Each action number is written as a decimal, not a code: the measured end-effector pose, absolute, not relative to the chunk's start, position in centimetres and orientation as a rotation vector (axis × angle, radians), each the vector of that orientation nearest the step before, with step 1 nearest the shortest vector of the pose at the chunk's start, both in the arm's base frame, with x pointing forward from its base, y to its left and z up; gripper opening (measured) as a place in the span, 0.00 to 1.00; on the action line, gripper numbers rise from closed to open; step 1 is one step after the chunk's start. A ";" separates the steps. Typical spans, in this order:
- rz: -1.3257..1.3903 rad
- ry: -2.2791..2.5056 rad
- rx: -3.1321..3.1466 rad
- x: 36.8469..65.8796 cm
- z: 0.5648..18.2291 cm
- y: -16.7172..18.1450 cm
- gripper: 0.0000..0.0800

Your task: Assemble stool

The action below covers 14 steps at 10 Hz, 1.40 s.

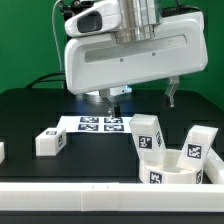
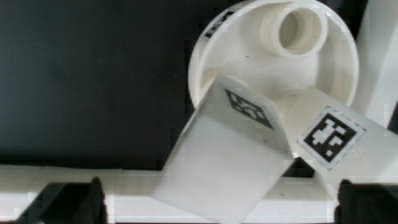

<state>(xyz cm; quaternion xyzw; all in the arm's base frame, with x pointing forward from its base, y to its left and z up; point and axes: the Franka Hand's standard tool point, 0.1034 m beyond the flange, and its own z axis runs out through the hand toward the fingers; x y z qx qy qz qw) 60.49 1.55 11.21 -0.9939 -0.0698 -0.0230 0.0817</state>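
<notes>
The gripper (image 1: 140, 98) hangs high above the table (image 1: 25, 118); the step in hand is judged to be a move between grasps, since nothing is carried; the fingers are spread wide apart, and nothing is held or touched by them. Under it, in the wrist view, the seat (image 2: 240, 70) is seen with its round hole; a leg (image 2: 267, 135) with two tags stands tilted at its rim; whether it is already fixed cannot be told. In the exterior view the seat lies at the exterior view's right, just behind the rail (image 1: 70, 195), with legs (image 1: 147, 135) rising from it; the marker board (image 1: 100, 123) lies farther back; a loose leg (image 1: 50, 142) lies well apart, at the exterior view's left. For the next move, a descent over one leg is probably called for, with the fingers set on both sides of it before they are closed.
</notes>
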 end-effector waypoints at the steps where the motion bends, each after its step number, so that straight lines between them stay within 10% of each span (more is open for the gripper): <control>1: -0.077 -0.327 -2.963 60.5 11.2 1.5 0.81; 14: -0.087 -1.312 -2.777 60.9 9.2 3.2 0.81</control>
